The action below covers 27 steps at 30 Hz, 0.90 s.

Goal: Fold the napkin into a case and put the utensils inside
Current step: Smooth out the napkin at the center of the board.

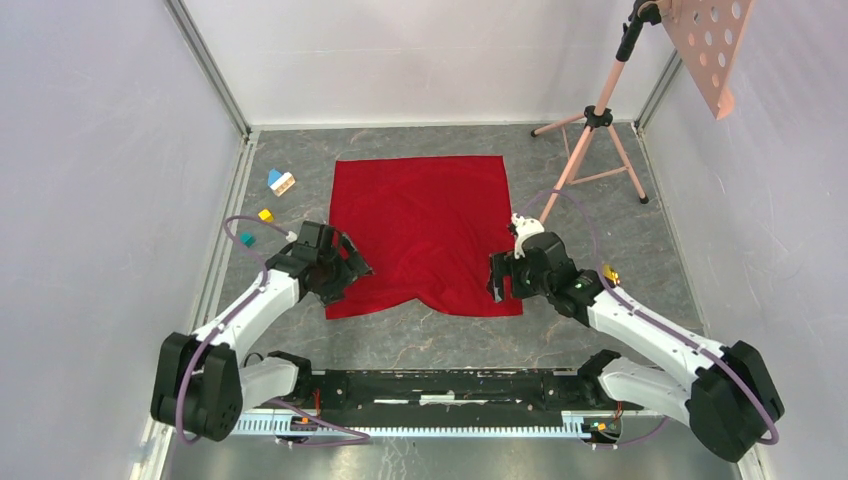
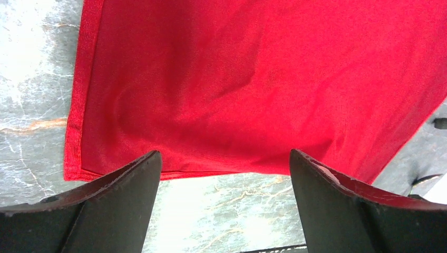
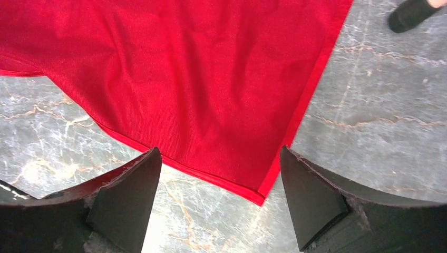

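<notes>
Bottom of the top view you've got the black rail with both arm bases on it, and the arms reach up and inward from there.

Your left end effector sits at the napkin's lower-left corner, jaws spread wide with nothing in them. In the left wrist view the two dark fingers frame the near hem, and the cloth lies flat on the surface above them, its corner down at the lower left of the frame.

Your right end effector is just beside the lower-right corner, also wide open and holding nothing. In its own wrist view that red corner pokes down between the fingers, lying on the grey marble surface.

The napkin is spread out unfolded in the middle of the top view, roughly square, a few soft wrinkles. Its near edge isn't straight: there's a small notch upward around the middle.

Further up on the left, a teal block, a yellow block and a blue-and-white block sit off the cloth. Upper right there's a pink tripod, with a perforated board in the corner above it.
</notes>
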Each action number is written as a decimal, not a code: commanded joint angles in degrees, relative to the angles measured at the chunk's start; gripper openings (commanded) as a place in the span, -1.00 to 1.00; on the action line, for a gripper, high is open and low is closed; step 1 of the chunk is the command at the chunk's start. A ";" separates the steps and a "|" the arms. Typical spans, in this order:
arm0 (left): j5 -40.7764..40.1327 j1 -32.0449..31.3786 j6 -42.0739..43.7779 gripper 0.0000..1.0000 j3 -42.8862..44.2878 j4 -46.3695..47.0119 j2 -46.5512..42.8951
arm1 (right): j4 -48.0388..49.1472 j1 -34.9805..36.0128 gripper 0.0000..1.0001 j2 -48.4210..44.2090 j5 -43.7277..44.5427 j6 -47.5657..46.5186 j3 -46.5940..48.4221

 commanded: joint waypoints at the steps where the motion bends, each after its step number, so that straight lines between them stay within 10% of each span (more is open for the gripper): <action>1: -1.66 0.44 -2.34 0.94 0.40 2.67 4.07 | 9.58 0.31 0.75 3.37 -3.48 3.81 -1.08; 12: -5.95 4.25 -5.22 1.00 -5.38 -0.98 7.00 | 17.91 0.31 0.50 13.69 -6.05 2.30 -5.90; 27: 1.68 7.90 4.16 1.00 -2.96 -7.59 -5.16 | -1.55 2.28 0.53 7.01 3.97 -0.99 -1.15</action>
